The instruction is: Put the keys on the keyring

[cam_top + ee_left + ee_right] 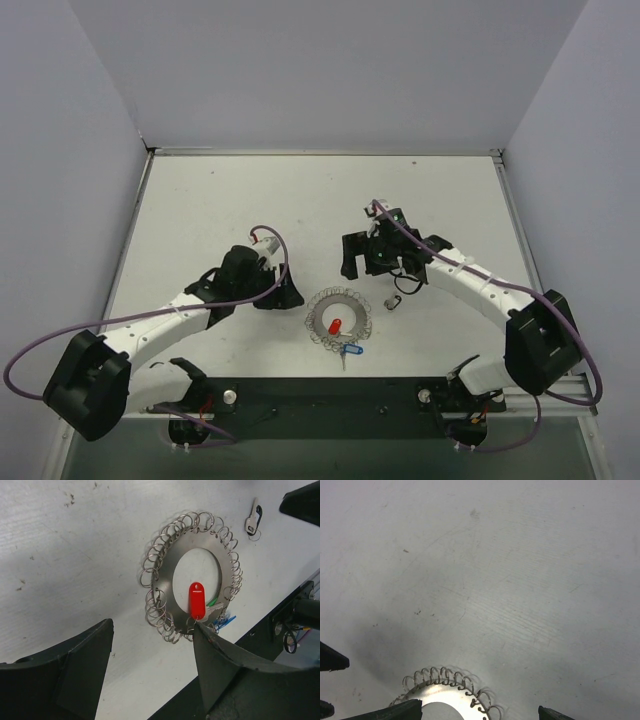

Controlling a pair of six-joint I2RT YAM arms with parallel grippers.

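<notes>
**No legible writing**

No word, number, brand or sign can be read in any of the three views. In the left wrist view, the red key (197, 599) has a thin pale mark across the upper part of its plastic head. It may be lettering, but it is too small to make out.
</notes>
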